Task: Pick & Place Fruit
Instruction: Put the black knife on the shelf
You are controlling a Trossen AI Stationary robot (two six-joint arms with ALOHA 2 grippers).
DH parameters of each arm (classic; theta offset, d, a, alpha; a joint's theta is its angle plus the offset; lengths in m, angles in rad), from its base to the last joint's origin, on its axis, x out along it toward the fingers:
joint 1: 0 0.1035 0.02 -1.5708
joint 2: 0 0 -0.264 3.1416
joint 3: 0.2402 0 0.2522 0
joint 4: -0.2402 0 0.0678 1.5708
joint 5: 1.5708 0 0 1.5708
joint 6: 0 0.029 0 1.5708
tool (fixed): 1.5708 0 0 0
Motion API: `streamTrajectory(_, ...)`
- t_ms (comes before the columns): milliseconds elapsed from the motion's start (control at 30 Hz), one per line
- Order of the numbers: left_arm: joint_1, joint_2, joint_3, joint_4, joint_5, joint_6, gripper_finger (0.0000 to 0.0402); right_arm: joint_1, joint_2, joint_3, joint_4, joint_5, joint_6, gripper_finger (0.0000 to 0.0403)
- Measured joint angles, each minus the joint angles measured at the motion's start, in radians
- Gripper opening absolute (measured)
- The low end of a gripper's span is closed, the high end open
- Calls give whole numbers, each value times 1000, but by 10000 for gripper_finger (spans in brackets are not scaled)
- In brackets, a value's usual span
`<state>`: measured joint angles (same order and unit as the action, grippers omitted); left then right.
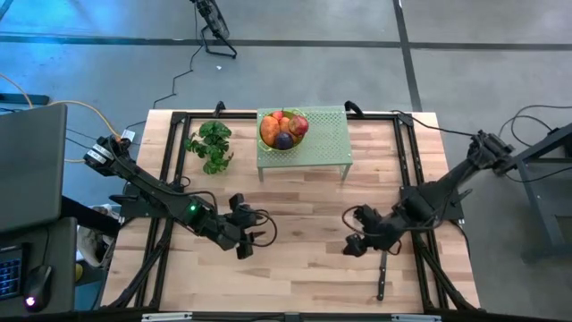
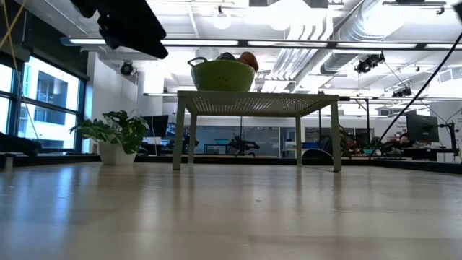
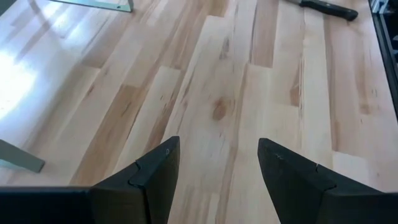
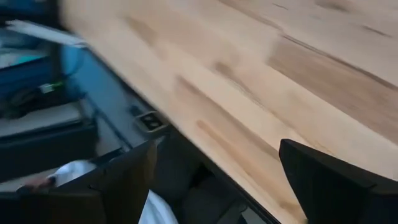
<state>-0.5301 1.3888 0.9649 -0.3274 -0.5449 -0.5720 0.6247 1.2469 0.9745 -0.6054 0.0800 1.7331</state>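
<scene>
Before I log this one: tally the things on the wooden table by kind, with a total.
Green perforated metal stand: 1
Green bowl of mixed fruit on that stand: 1
Leafy green potted plant: 1
Slim black-handled knife: 1
Total: 4

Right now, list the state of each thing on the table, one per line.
Fruit: piled in the green bowl, untouched.
Green bowl: upright on the perforated stand.
Perforated stand: standing at the table's far edge.
Plant: upright, left of the stand.
Knife: lying flat near the right arm.
Left hand: open, empty.
Right hand: open, empty.
</scene>
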Motion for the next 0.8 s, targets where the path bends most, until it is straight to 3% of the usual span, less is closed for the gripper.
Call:
streamTrajectory(233,0,0,0,21,-13,0,212,77,64,0,-110,-65,210,322)
streamTrajectory(800,0,0,0,77,-82,95,212,256,264,0,-139,-192,633,321)
